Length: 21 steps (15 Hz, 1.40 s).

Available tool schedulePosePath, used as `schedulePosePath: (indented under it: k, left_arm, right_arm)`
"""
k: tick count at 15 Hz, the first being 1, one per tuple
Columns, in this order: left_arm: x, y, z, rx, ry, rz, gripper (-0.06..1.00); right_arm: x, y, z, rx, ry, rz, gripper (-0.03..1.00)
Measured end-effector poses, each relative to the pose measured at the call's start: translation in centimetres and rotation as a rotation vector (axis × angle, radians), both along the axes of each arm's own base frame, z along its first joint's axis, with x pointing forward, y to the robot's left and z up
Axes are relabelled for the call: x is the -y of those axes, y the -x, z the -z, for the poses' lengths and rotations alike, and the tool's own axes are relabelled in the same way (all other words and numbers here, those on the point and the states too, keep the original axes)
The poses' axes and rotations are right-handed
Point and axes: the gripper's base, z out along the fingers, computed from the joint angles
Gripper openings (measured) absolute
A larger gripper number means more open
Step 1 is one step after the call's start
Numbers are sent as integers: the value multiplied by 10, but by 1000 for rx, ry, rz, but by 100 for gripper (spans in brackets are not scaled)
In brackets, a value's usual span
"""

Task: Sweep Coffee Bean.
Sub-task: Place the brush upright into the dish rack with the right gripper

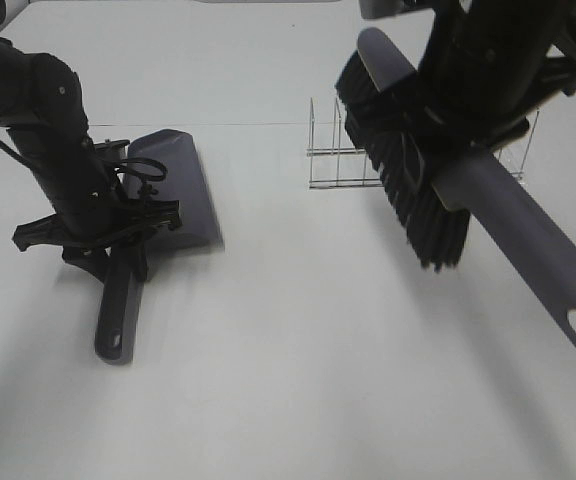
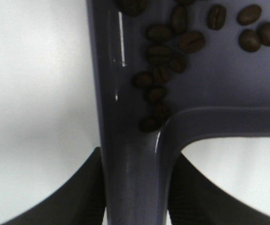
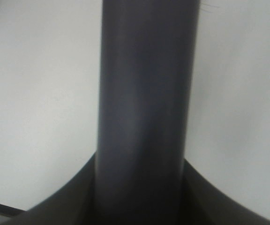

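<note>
Grey-purple dustpan (image 1: 173,190) holding coffee beans (image 2: 161,75), clamped by left gripper (image 2: 135,197); right gripper (image 3: 142,197) clenches black-bristled brush (image 1: 408,170) above white table (image 1: 318,350)

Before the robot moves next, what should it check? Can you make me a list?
1. Left gripper shut on the dustpan handle: ok.
2. Coffee beans lying inside the dustpan: ok.
3. Right gripper shut on the brush handle: ok.
4. Brush lifted off the table: ok, it seems.
5. No beans left on the table: cannot tell; none show from above, but the arms hide some spots.
6. Brush clear of the wire rack: cannot tell; they overlap in the high view.
</note>
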Motion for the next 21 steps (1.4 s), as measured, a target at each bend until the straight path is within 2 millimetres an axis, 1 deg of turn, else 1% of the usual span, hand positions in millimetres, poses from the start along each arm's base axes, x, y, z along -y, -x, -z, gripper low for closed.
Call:
schedulePosePath:
  k: [1,2,4,5,7,9,10,12,14,15,16,17,18,21]
  left_arm:
    - [-1,0,0,6,-10,9,34]
    - [-2,0,0,5,-17,15,34]
    - [-3,3,0,-27,-29,46,34]
    - [-3,4,0,-41,-35,65,34]
    - [-4,7,0,-63,-41,74,34]
    - [-4,6,0,-61,-45,78,34]
    - [-4,6,0,-61,-45,78,34]
    - [-5,7,0,-64,-48,83,34]
    - [-5,8,0,-76,-57,89,34]
    - [-6,8,0,-76,-58,90,34]
    - [-6,8,0,-75,-59,91,34]
    - [-6,8,0,-76,-61,92,34]
    - [-6,8,0,-75,-62,93,34]
    - [-6,8,0,-75,-64,95,34]
  right_arm:
    - [6,10,15,-19,4,18,34]
    - [8,14,24,-29,11,19,34]
    - [14,16,33,-57,17,48,34]
    - [22,14,36,-83,10,97,34]
    - [48,0,46,-136,29,203,34]
    - [64,-11,57,-186,57,242,34]
    - [66,-19,62,-213,72,239,34]
    - [60,-38,70,-238,77,226,34]
    - [50,-61,77,-259,64,223,34]
    - [46,-73,86,-278,69,226,34]
    - [40,-93,104,-311,89,229,34]
    - [37,-104,109,-306,89,229,34]
    - [35,-110,112,-300,86,229,34]
    - [32,-140,116,-255,51,246,34]
